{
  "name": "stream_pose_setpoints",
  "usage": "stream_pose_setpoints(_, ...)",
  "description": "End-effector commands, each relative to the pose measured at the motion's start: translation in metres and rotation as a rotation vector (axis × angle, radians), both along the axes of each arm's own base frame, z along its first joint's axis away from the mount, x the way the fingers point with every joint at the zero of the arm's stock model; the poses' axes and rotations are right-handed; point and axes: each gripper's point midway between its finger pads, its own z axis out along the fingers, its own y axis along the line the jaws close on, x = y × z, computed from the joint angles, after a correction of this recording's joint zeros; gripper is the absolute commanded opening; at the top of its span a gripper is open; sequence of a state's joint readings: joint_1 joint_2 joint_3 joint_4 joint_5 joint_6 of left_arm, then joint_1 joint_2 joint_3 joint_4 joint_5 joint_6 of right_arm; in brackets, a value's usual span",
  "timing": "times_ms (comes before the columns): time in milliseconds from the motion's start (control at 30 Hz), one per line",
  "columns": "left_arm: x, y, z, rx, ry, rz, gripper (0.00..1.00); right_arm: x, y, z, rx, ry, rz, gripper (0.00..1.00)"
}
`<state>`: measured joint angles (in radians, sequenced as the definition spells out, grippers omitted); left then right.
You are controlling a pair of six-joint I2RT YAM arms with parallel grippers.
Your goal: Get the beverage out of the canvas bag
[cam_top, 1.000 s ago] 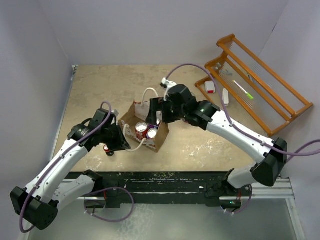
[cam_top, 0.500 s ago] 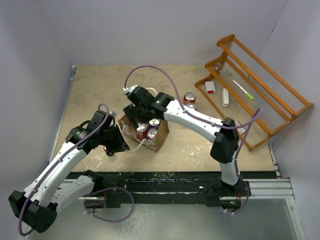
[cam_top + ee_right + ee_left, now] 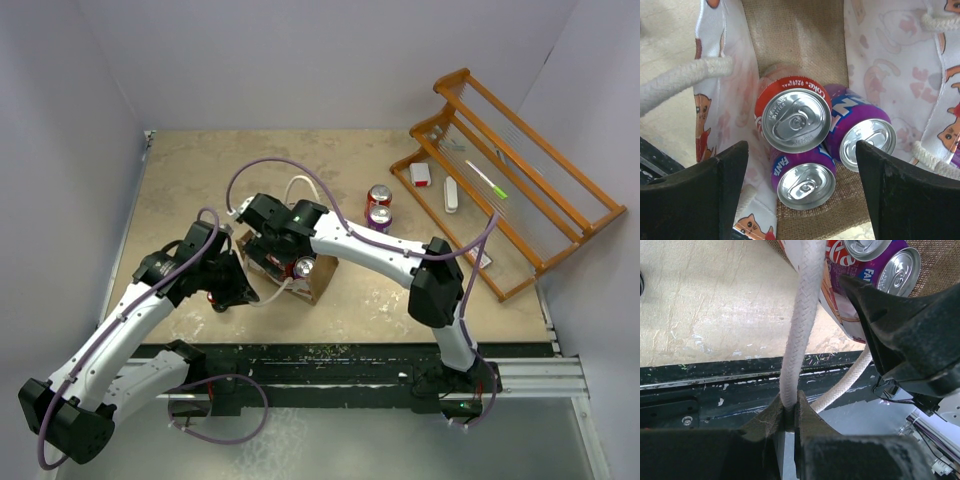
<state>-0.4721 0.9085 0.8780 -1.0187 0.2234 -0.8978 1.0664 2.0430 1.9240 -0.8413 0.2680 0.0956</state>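
The canvas bag (image 3: 322, 281) stands mid-table, with tan sides and white printed faces (image 3: 880, 60). Inside it lie a red Coke can (image 3: 794, 120) and two purple Fanta cans (image 3: 805, 179) (image 3: 863, 134). My right gripper (image 3: 802, 187) hangs open right above the bag's mouth (image 3: 283, 243), its fingers either side of the cans and touching none. My left gripper (image 3: 789, 407) is shut on the bag's white rope handle (image 3: 799, 330), at the bag's near-left side (image 3: 240, 290). The Coke and Fanta tops also show in the left wrist view (image 3: 897, 270).
A red can (image 3: 379, 195) and a purple can (image 3: 380, 216) stand on the table right of the bag. An orange wooden rack (image 3: 520, 170) holding small items fills the back right. The black rail (image 3: 330, 355) marks the near edge. Walls close in on the left and back.
My right arm has moved down over the bag's mouth and turned. Two cans now show standing on the table to the bag's right. My left gripper keeps its hold on the handle.
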Motion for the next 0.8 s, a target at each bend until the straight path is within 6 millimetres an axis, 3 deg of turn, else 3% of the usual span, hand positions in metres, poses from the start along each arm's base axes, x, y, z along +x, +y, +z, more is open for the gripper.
stream_pose_setpoints(0,-0.001,0.005,0.005,0.024,-0.004,-0.012,0.00,0.006,0.017,0.012,0.037,-0.019,0.078,0.88)
stream_pose_setpoints(333,-0.004,0.006,-0.002,0.040,0.012,-0.028,0.00,0.008,0.026,-0.008,-0.009,0.016,0.107,0.80)
stream_pose_setpoints(767,-0.006,0.006,-0.009,0.036,0.024,-0.030,0.00,-0.008,0.008,-0.055,-0.096,0.109,0.117,0.81)
